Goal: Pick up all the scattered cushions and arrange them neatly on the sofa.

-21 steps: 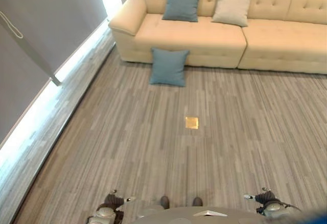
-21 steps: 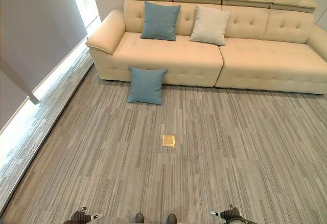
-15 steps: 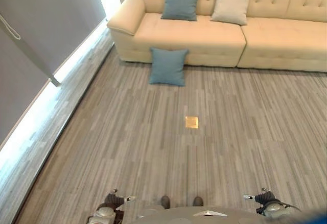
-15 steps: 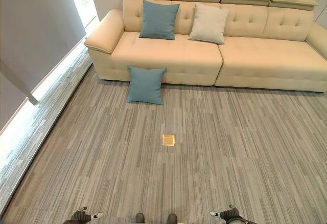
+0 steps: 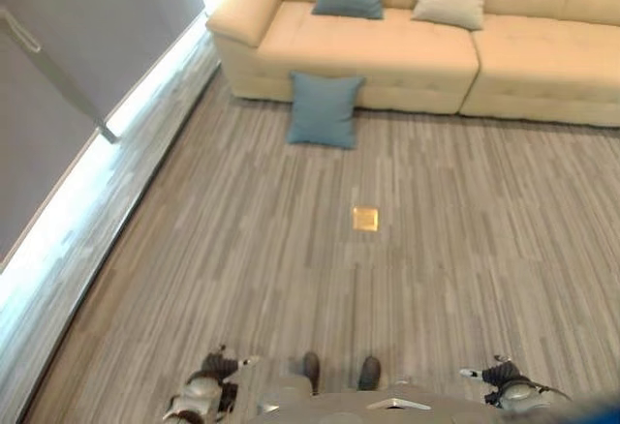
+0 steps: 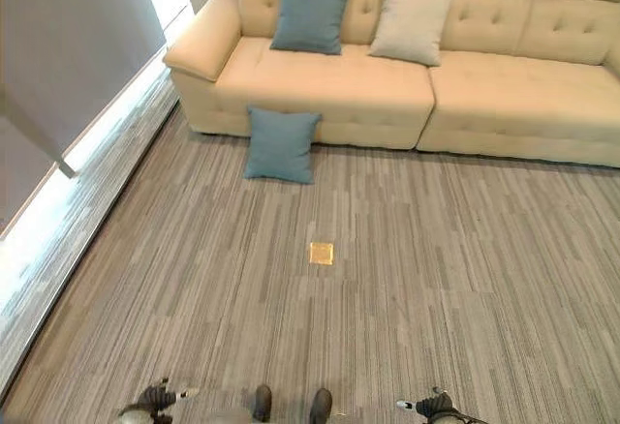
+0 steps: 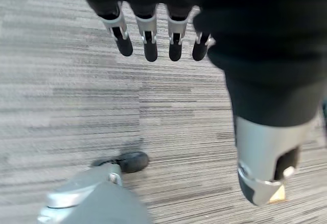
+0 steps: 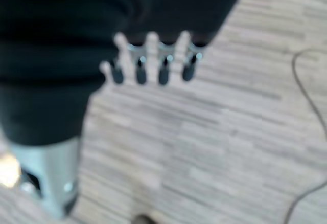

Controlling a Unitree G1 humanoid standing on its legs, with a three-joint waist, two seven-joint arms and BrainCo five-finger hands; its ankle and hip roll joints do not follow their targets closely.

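Left wrist view: the left hand hangs over striped grey carpet, its silver fingers with matte dark tips straight and slightly apart, holding nothing; the thumb stands off to one side under the dark ribbed cover. In the right wrist view the right hand hangs the same way above the same carpet, fingers straight in a loose row, empty.

From the head camera both hands sit low at the near edge, left and right, well apart from any cushion. The floor is short-pile carpet laid in narrow grey and beige bands. A small square brass floor plate lies flush in it, midway to the sofa.

Farther on, a square blue cushion on the floor, soft woven fabric with pointed corners, stands tilted against the sofa's front. The sofa is long, cream, smooth-skinned, with a rounded arm and a button-tufted back. On its seat, leaning on the backrest, are a blue cushion on the seat and beside it a pale beige cushion.

Along the robot's left runs a grey roller blind, with bright daylight in a strip below it.
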